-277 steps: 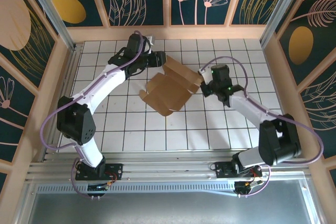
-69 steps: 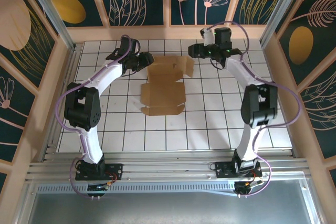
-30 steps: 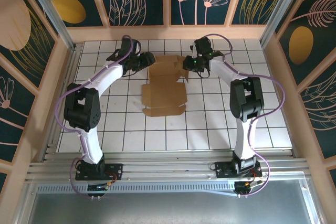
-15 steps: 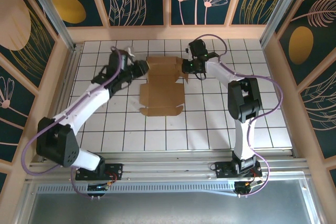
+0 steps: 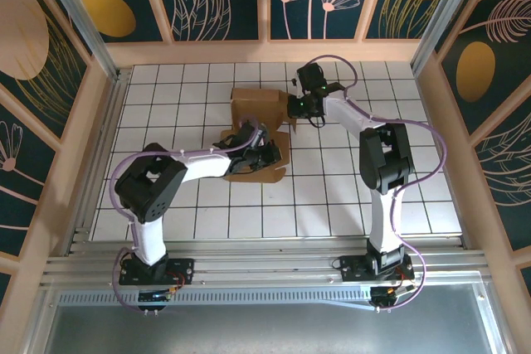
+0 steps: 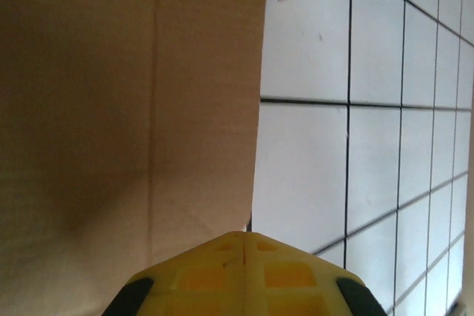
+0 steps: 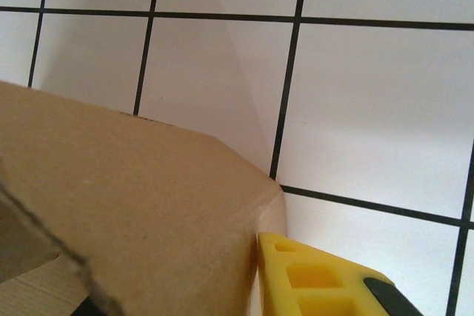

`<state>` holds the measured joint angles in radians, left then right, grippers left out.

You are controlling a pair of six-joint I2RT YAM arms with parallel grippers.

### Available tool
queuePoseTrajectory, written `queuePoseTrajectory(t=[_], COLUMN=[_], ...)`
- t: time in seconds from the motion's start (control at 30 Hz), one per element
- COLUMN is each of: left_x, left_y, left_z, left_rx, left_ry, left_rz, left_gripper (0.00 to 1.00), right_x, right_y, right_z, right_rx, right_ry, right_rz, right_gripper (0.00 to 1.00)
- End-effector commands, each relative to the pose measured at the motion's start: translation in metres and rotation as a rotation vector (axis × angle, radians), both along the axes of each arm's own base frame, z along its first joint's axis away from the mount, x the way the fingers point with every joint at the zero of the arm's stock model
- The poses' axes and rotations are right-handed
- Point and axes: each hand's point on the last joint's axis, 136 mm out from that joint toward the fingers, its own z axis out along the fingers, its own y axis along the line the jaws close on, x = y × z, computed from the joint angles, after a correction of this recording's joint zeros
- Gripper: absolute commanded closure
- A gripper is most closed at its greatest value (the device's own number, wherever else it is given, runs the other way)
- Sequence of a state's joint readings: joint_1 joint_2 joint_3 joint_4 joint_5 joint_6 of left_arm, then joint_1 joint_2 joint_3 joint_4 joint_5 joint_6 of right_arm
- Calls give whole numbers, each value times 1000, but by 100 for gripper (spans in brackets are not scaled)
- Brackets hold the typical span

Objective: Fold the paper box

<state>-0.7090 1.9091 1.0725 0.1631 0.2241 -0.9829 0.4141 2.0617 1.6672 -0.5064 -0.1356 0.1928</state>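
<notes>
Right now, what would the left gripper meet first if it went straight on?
Probably the flat brown cardboard box sheet, lying just ahead of the shut left gripper; depth is unclear.

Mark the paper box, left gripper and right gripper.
paper box point(image 5: 253, 107), top external view, raised far panel.
left gripper point(image 6: 244, 253), left wrist view, seam of shut yellow fingertips.
right gripper point(image 5: 292, 110), top external view, fingertips at panel's edge.

paper box point(image 5: 253, 109) sits mid table point(image 5: 332, 196), toward the far side. its far panel stands up behind the flat part. left gripper point(image 5: 267, 153) over sheet's near-rt corner; right gripper point(image 5: 292, 109) at far-rt edge, touching it.
</notes>
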Motion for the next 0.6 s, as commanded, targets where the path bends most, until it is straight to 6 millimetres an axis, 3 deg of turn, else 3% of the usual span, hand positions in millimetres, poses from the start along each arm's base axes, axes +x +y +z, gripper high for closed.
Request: queuePoseTrajectory(t=[0.0, 0.27, 0.47, 0.57], left_x=[29, 23, 18, 19], left_y=[-6, 12, 19, 15], left_z=[8, -46, -66, -68], left_rx=[-16, 103, 121, 106], left_ry=[-59, 7, 27, 32], left_rz=[79, 115, 129, 123], left_gripper=[100, 100, 100, 100], right_x=[-6, -6, -5, -7], right_y=[12, 6, 5, 4], right_z=[31, 34, 29, 25], right_rx=[71, 55, -26, -98], right_ry=[7, 56, 111, 109], right_rz=[-3, -61, -85, -77], right_gripper=[82, 83, 88, 85])
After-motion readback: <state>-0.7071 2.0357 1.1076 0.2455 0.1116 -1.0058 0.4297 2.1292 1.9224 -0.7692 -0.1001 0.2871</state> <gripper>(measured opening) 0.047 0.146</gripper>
